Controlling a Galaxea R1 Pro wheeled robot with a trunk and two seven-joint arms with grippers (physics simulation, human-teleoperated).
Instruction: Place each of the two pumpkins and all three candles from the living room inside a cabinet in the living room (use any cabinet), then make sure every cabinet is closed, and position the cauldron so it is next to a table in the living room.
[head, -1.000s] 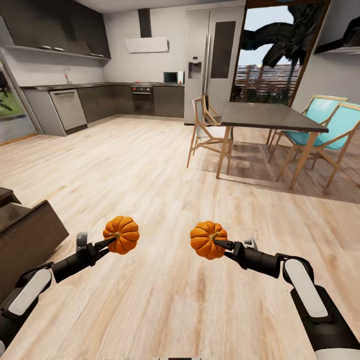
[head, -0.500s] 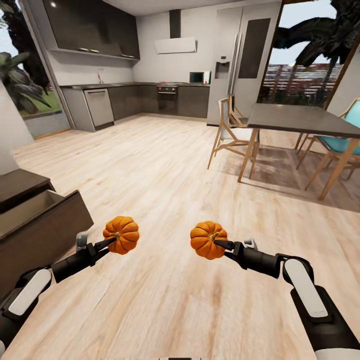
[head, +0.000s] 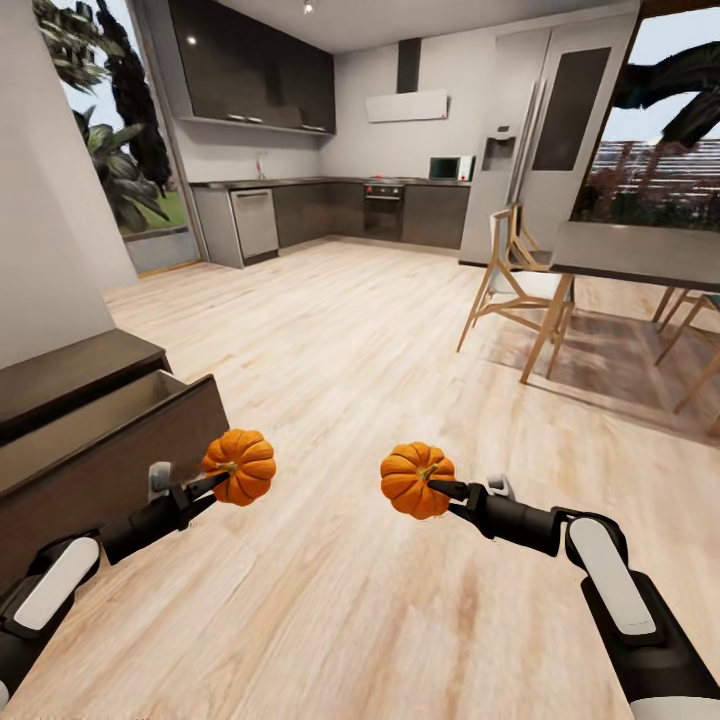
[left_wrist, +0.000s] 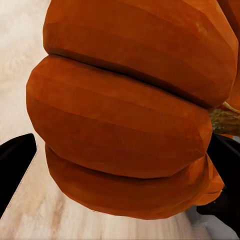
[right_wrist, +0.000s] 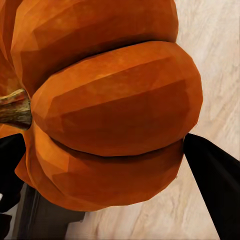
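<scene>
Two ribbed orange pumpkins are held above the wooden floor in the head view. My left gripper (head: 212, 484) is shut on the left pumpkin (head: 241, 466), and my right gripper (head: 438, 490) is shut on the right pumpkin (head: 413, 478). Close up, the left pumpkin (left_wrist: 125, 110) sits between black fingers (left_wrist: 15, 165), and the right pumpkin (right_wrist: 105, 105) with its brown stem sits between black fingers (right_wrist: 212, 180). The dark-brown cabinet (head: 90, 440) stands at the left, with one drawer pulled open showing a light interior; the left pumpkin hangs just right of its front.
A dining table (head: 640, 255) with wooden chairs (head: 515, 285) stands at the right. A dark kitchen counter (head: 330, 210) and a tall fridge (head: 540, 140) line the far wall. A white wall (head: 50, 230) rises behind the cabinet. Open wooden floor (head: 330, 370) lies ahead.
The whole view has swung to the left: the cabinet with its open drawer has come further into the picture and the dining table has slid right. Both grippers still hold their pumpkins.
</scene>
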